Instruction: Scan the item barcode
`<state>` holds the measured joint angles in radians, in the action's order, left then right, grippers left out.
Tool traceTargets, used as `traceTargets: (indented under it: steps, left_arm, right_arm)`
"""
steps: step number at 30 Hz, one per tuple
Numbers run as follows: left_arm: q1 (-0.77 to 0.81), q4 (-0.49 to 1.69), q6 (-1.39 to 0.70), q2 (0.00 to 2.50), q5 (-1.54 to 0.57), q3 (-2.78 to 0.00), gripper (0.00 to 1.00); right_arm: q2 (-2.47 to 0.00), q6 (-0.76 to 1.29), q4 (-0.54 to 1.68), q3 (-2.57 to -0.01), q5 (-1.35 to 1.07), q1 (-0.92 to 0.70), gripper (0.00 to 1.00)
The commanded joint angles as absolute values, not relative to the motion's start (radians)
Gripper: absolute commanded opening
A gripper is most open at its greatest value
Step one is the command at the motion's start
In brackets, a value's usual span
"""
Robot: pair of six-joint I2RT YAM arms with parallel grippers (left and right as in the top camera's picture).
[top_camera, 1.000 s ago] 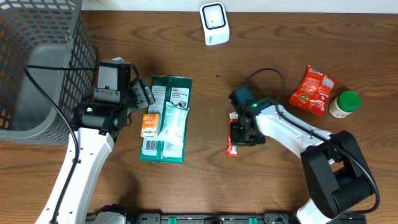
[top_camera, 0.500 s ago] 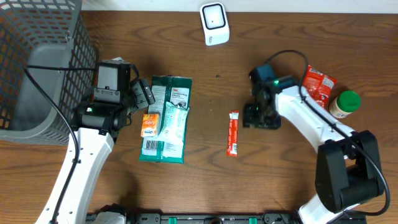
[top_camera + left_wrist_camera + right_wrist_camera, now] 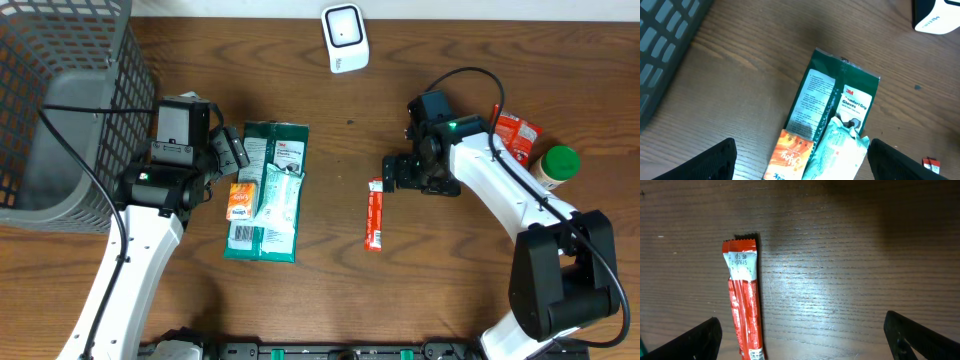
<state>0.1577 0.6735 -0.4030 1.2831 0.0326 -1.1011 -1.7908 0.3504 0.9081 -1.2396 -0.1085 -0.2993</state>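
Observation:
A thin red stick packet lies flat on the wooden table; in the right wrist view the stick packet shows small print at both ends. My right gripper hovers just up and right of it, open, with nothing between the fingers. The white barcode scanner stands at the back centre and shows at a corner of the left wrist view. My left gripper is open and empty above a pile of packets.
The pile holds a green glove pack, an orange sachet and a pale teal pack. A grey plastic basket fills the far left. A red snack bag and a green-lidded jar sit at the right.
My right gripper has let go of the red stick packet, opened wide and drawn back up and to the right. The packet now lies free on the table. The left arm stayed still.

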Motion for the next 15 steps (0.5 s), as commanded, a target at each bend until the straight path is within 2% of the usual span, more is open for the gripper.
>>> traceTargets:
  steps: [1, 8, 9, 11, 13, 15]
  left_arm:
    - [0.154, 0.674, -0.394, 1.287, 0.042, -1.105, 0.84]
    - [0.154, 0.674, -0.394, 1.287, 0.042, -1.105, 0.84]
    - [0.154, 0.674, -0.394, 1.287, 0.042, -1.105, 0.84]
    - [0.154, 0.674, -0.394, 1.287, 0.042, -1.105, 0.84]
    - [0.154, 0.674, -0.394, 1.287, 0.042, -1.105, 0.84]
    - [0.154, 0.674, -0.394, 1.287, 0.042, -1.105, 0.85]
  right_arm:
    - [-1.784, 0.336, 0.908, -1.252, -0.110, -0.307, 0.99]
    - [-1.784, 0.336, 0.906, -1.252, -0.110, -0.307, 0.99]
    - [-1.784, 0.336, 0.905, -1.252, -0.111, -0.307, 0.93]
    - [-1.784, 0.353, 0.905, -1.252, -0.114, -0.307, 0.62]
    - [-1.784, 0.391, 0.904, -1.251, -0.126, -0.307, 0.41]
    - [-1.785, 0.415, 0.892, -1.248, -0.159, -0.309, 0.36]
